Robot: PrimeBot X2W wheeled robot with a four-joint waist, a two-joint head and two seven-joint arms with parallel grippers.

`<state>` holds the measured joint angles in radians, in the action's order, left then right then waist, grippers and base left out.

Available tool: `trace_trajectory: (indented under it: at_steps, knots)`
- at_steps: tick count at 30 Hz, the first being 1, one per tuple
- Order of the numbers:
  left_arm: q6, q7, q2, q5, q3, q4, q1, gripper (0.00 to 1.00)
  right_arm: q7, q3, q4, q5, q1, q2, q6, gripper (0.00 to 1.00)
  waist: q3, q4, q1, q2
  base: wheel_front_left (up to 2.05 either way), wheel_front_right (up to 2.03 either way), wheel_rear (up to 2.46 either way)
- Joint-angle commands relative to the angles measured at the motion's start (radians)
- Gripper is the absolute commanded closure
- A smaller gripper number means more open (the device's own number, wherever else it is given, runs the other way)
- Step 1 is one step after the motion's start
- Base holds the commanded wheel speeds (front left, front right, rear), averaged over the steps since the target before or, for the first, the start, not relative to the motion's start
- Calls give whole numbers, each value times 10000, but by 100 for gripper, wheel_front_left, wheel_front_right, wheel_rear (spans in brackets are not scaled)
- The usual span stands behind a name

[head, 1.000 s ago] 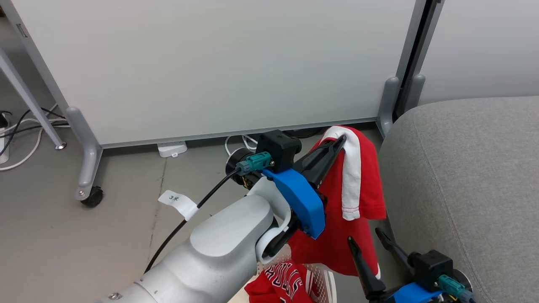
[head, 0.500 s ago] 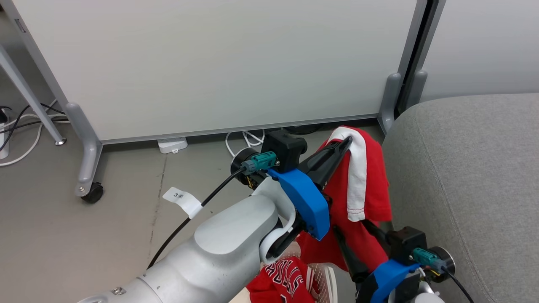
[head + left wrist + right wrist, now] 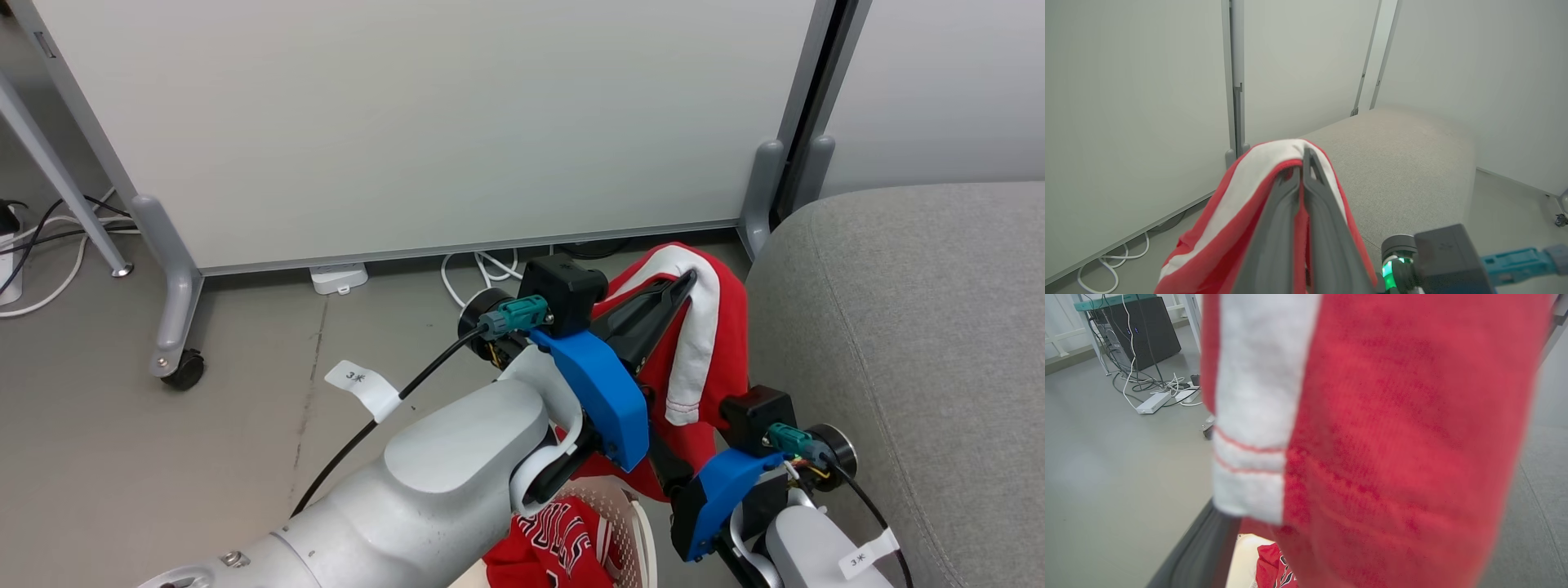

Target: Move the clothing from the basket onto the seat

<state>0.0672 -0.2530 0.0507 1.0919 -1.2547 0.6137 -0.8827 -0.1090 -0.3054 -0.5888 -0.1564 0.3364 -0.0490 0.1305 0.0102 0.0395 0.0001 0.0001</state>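
**Red jersey hangs between basket and couch**

Nearest the robot, a lettered red garment (image 3: 563,543) lies crumpled in the cream basket (image 3: 633,514), its black-and-white print legible only as "ULLS". Just above it the right gripper (image 3: 671,474) stands with its jaws spread wide, pushed up against the hanging cloth; whether it presses on any fabric cannot be told. Higher up, the left gripper (image 3: 679,286) is pinched tight on the second red garment (image 3: 727,335), which drapes over the fingertips, its white stripe falling down one side. The cloth looks light, limp and apt to slide, so a bunched fold or the thicker striped hem seems the safest hold. White cable tags (image 3: 363,384) on both arms read "3米". Just beyond the garment lies the grey seat (image 3: 914,327), bare of clothing, with a pale wheeled partition (image 3: 408,122) behind.
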Motion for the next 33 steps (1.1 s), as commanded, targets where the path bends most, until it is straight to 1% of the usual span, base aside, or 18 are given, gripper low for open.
trace_trajectory:
  at_steps: [1, 2, 4, 5, 15, 27, 28, 29, 30, 31, 33]
  knots:
    - [-29, -48, -5, 63, -35, -4, -149, 100, -115, -79, -128, -84, 234, -26, 5, 0, 4, 12, -1, -1, 0, 0, 0]
    - [-32, -51, -5, 75, -54, 16, -162, 100, -164, -149, -261, -179, 310, -26, 5, 0, 6, 21, -1, -1, 0, 0, 0]
    - [-34, -53, -5, 81, -80, 49, -181, 100, -278, -266, -497, -349, 468, -27, 5, 65, 9, 38, -1, -1, 0, 0, 0]
    - [-34, -55, -5, 100, -91, 58, -191, 100, -343, -306, -587, -404, 539, -27, 5, 100, 12, 48, -1, -1, 0, 0, 0]
    - [-61, -77, -6, 203, -182, 227, -155, 100, -863, -597, -1257, -809, 771, -26, 5, 100, 85, -43, -1, -1, 0, 0, 0]
    - [-14, -114, -6, 288, -230, 308, -146, 100, -1064, -787, -1579, -1033, 967, -26, 5, 100, 145, -131, -1, -1, 0, 0, 0]
    - [-21, -116, -6, 289, -235, 313, -136, 97, -1085, -794, -1604, -1037, 969, -26, 5, 100, 146, -130, -1, -1, 0, 0, 0]
    - [-21, -118, -6, 297, -239, 313, -122, 60, -1103, -801, -1623, -1036, 974, -26, 5, 100, 146, -130, -1, -1, 0, 0, 0]
    - [-20, -119, -6, 308, -243, 315, -109, 7, -1121, -810, -1644, -1033, 983, -26, 5, 100, 145, -130, -1, -1, 0, 0, 0]
    - [-17, -121, -6, 319, -246, 314, -98, 0, -1138, -817, -1662, -1050, 991, -26, 5, 100, 144, -130, -1, -1, 0, 0, 0]
    - [-17, -121, -6, 329, -251, 324, -93, 0, -1157, -838, -1698, -1069, 1016, -26, 5, 100, 144, -132, -1, -1, 0, 0, 0]
